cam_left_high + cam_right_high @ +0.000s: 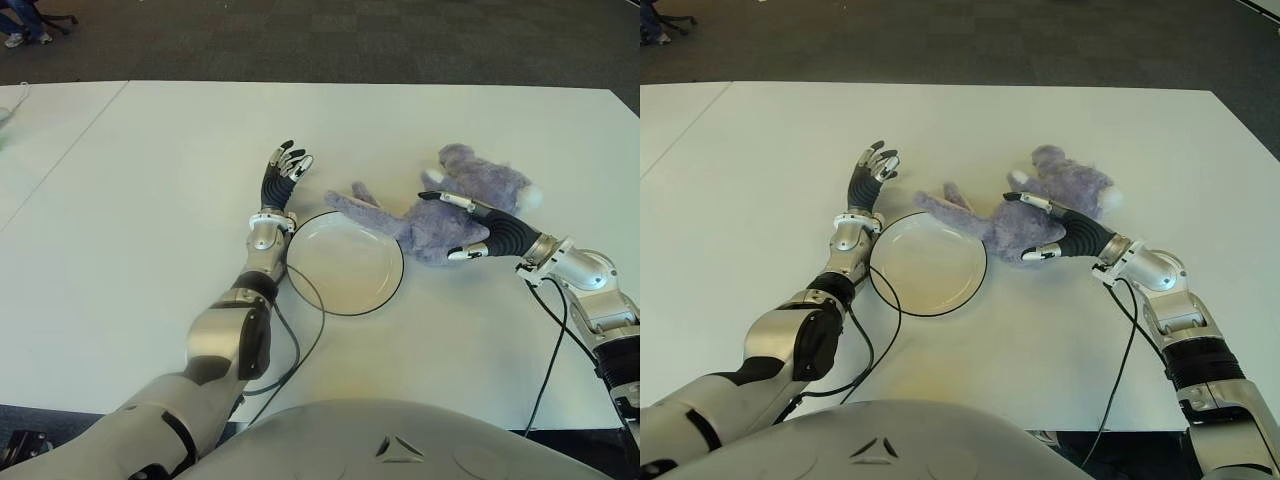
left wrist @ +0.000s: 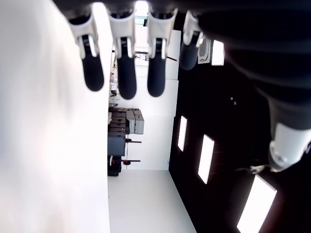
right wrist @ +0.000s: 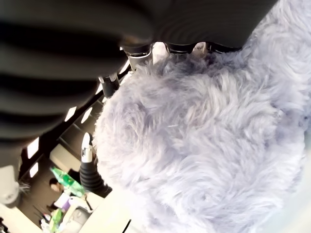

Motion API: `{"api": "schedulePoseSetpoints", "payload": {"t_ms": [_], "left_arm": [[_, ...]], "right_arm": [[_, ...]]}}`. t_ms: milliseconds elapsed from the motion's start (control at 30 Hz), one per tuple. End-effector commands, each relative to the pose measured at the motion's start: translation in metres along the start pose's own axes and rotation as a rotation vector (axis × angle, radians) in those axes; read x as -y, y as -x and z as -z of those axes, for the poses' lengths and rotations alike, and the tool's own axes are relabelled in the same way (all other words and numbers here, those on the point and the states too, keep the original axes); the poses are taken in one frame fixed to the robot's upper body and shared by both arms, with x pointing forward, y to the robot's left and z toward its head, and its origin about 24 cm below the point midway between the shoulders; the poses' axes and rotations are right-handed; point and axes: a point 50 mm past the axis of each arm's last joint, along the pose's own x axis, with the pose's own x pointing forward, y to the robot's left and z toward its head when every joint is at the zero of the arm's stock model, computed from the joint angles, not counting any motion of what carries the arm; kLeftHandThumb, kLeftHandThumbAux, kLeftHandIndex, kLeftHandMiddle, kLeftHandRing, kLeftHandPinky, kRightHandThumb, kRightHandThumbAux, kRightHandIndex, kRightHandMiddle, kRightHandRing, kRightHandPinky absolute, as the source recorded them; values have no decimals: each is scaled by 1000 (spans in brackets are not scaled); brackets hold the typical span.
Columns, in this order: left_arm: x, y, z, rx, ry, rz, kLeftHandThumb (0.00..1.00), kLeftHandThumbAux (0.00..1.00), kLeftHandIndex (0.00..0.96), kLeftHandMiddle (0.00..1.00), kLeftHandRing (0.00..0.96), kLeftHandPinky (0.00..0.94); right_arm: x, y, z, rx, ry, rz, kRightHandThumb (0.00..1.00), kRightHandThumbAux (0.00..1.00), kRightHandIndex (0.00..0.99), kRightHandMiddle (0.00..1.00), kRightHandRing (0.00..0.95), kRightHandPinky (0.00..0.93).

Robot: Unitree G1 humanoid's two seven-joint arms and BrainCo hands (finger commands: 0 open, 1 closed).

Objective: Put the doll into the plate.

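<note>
- The plate [image 1: 345, 262] is a round white dish with a thin dark rim, just below the middle of the left eye view, on the white desk [image 1: 150, 180]. Nothing lies in it; only its bare pale inside shows.
- The doll [image 1: 455, 205] is a fuzzy lavender plush, lying on the desk to the right of the plate and slightly higher in the frame. One limp limb reaches toward the plate's upper right rim, while its bulk stays outside the dish.
- The right hand [image 1: 470, 228] comes in from the lower right of the frame and is against the doll's body. Its thumb and fingers stand apart around the plush, one finger over the top and the thumb at the lower side. In the right wrist view the fur [image 3: 204, 145] fills most of the picture and presses right up against the palm, yet the fingers are not closed onto it.
- The left hand [image 1: 283, 175] shows just to the upper left of the plate, fingers stretched out and apart, holding nothing; the left wrist view shows its fingers [image 2: 126, 73] straight.
- A dark cable [image 1: 305, 340] loops over the desk below the plate, beside the left forearm.
</note>
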Motion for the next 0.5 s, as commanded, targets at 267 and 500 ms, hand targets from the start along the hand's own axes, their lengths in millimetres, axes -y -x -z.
{"api": "schedulePoseSetpoints", "payload": {"t_ms": [267, 500], "left_arm": [[-8, 76, 91, -423, 21, -72, 0, 510, 153, 268, 266, 228], [-9, 77, 91, -415, 16, -81, 0, 508, 164, 276, 272, 255]], "right_arm": [[-25, -22, 34, -207, 11, -176, 684, 732, 413, 416, 464, 426], [-32, -51, 65, -372, -93, -267, 669, 734, 405, 228, 167, 91]]}}
